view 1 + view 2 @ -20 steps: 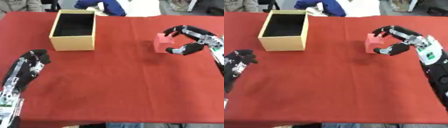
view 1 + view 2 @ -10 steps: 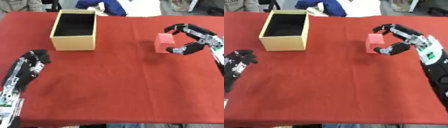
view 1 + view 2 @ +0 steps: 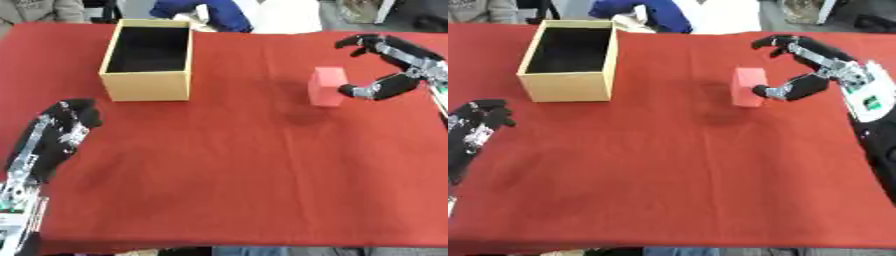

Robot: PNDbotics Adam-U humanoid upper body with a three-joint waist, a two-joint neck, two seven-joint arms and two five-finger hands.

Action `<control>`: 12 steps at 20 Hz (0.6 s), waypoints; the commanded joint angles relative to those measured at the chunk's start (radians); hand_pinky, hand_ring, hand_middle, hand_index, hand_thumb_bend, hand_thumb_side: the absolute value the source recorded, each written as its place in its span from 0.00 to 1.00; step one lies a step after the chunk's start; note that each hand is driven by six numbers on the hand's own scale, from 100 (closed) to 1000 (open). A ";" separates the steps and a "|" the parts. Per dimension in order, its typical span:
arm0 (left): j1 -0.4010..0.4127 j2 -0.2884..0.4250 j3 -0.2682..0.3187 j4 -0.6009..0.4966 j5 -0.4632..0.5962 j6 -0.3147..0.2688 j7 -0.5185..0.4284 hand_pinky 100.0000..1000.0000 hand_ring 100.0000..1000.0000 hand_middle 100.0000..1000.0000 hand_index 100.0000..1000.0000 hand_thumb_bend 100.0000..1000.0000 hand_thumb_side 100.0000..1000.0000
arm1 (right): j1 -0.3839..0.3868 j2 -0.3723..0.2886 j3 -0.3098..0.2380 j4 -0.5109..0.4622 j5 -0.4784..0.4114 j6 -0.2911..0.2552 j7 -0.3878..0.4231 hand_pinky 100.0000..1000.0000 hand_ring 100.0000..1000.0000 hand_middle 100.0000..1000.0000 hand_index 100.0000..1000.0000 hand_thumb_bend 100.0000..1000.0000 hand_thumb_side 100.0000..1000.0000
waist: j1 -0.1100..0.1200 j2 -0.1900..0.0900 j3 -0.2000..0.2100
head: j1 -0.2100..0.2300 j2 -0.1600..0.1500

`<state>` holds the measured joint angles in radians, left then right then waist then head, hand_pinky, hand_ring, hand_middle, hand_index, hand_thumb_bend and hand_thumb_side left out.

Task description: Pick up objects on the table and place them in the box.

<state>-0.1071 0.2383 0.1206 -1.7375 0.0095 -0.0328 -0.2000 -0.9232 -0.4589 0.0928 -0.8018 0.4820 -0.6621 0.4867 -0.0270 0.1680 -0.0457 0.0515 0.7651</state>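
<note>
A red block [image 3: 326, 86] stands on the red tablecloth right of centre, with a dark shadow to its lower left. My right hand [image 3: 395, 64] is beside it on the right, open. Its thumb tip is raised in front of the block's right side, and its fingers arch high above and clear of the block. The open yellow box [image 3: 146, 86] with a black inside sits at the far left and looks empty. My left hand [image 3: 63, 125] rests open near the left edge, well short of the box.
The red table [image 3: 224, 180] runs wide and bare between block and box. Blue and white cloth [image 3: 214, 11] lies past the far edge, behind the box. My right forearm [image 3: 877, 115] runs down the right edge.
The right hand's fingers have lifted up and away from the block's top and the thumb has lifted too. The block and the left hand have hardly moved.
</note>
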 commanded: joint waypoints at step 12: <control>-0.023 0.018 -0.012 -0.020 -0.004 -0.012 -0.012 1.00 0.56 0.55 0.71 0.43 0.50 | -0.044 -0.017 -0.057 0.094 0.097 0.013 -0.050 0.83 0.99 0.86 0.94 0.28 0.42 | 0.017 0.022 0.031 | -0.019 0.005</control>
<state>-0.1184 0.2383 0.1087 -1.7377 0.0085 -0.0417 -0.2088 -0.9425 -0.4549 0.0474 -0.7054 0.5684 -0.6493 0.4448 -0.0109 0.2053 -0.0144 0.0365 0.7651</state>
